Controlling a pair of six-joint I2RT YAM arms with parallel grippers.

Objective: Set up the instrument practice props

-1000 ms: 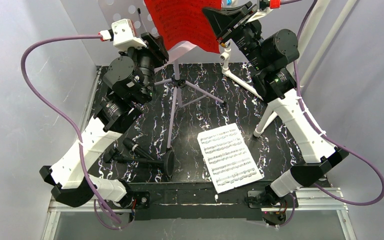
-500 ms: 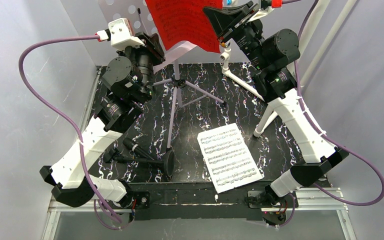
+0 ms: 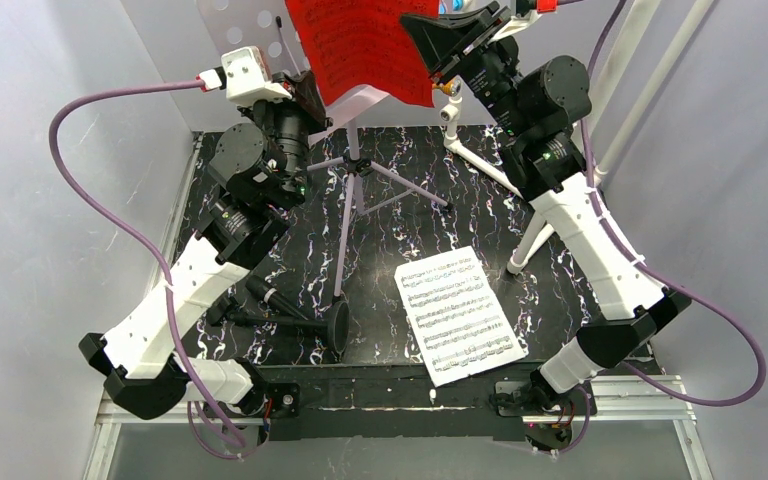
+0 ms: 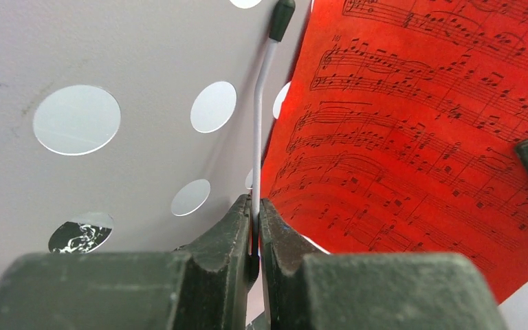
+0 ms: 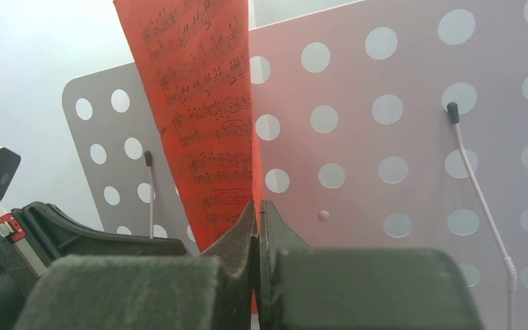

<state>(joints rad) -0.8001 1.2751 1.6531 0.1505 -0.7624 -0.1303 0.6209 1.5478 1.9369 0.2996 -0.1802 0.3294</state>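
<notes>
The red page [image 5: 206, 124] is pinched by the right gripper [image 5: 256, 220], and the wire arm [image 4: 260, 130] of the music stand [image 5: 364, 144] by the left gripper [image 4: 255, 213]. Next, the page probably needs to be tucked under that wire.

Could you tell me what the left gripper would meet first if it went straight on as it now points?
Most likely the perforated desk of the lilac music stand, beside the red page. The left gripper is shut on its white retainer wire, so the desk looks near; depth is unclear.
</notes>
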